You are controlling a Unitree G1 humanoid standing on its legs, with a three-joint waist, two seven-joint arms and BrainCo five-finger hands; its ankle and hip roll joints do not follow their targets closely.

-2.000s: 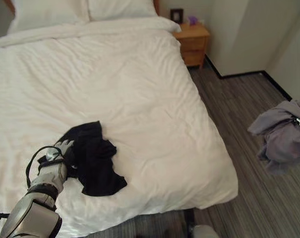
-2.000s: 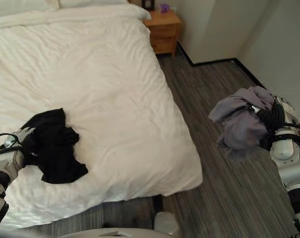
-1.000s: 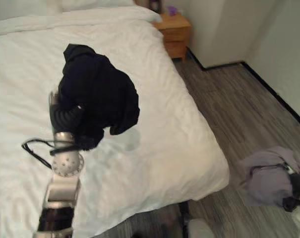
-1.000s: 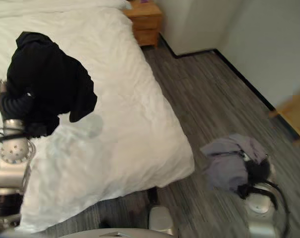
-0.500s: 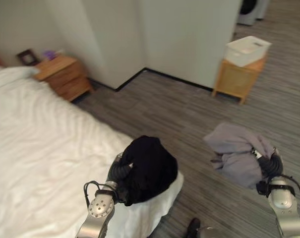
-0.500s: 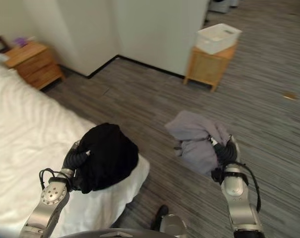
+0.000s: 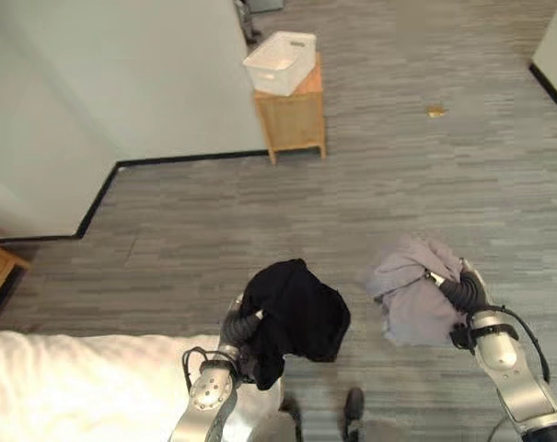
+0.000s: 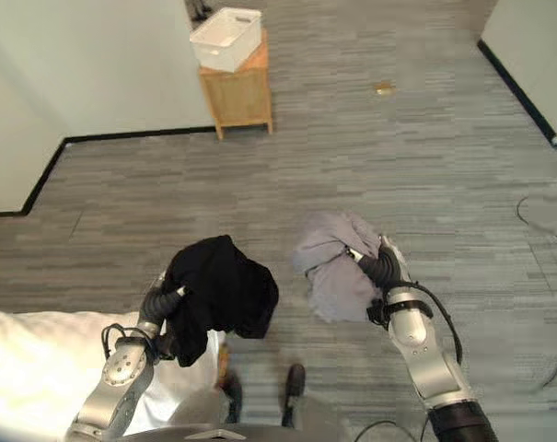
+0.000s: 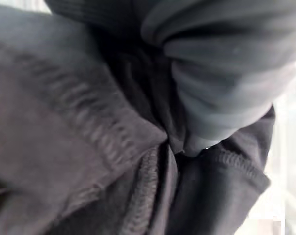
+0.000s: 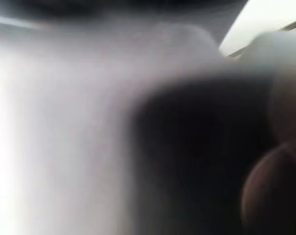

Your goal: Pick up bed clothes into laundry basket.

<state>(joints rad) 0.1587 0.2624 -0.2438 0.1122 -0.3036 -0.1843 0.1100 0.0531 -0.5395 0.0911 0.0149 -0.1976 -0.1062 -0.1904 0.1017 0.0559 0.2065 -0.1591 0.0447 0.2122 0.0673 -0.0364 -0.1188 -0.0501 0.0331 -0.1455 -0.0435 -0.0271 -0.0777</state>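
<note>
— Bedding first: what sits at the robot's far left?
— White rumpled duvet on the bed (image 7: 66, 378), cut off by the lower edge, only its corner showing.
— And the left hand (image 7: 243, 322)?
— Raised over that corner, carrying a crumpled black garment (image 7: 296, 313) clear of the grey striped floor (image 7: 388, 175). Only the dark ribbed wrist cover shows; the cloth drapes over the fingers, which are closed on it. The wrist camera gives dark knit folds and a grey ribbed finger pressed close.
— Moving right?
— A bunched grey-lilac garment (image 8: 338, 262) hangs in the air at the right hand (image 8: 381, 267), near the black one but apart from it. That hand is closed on the cloth as well, and its wrist camera is too blurred to read.
— Where is the basket?
— A white plastic laundry basket (image 7: 280, 62) rests on a small wooden cabinet (image 7: 295, 115) against the pale wall (image 7: 121, 83), well apart from both garments.
</note>
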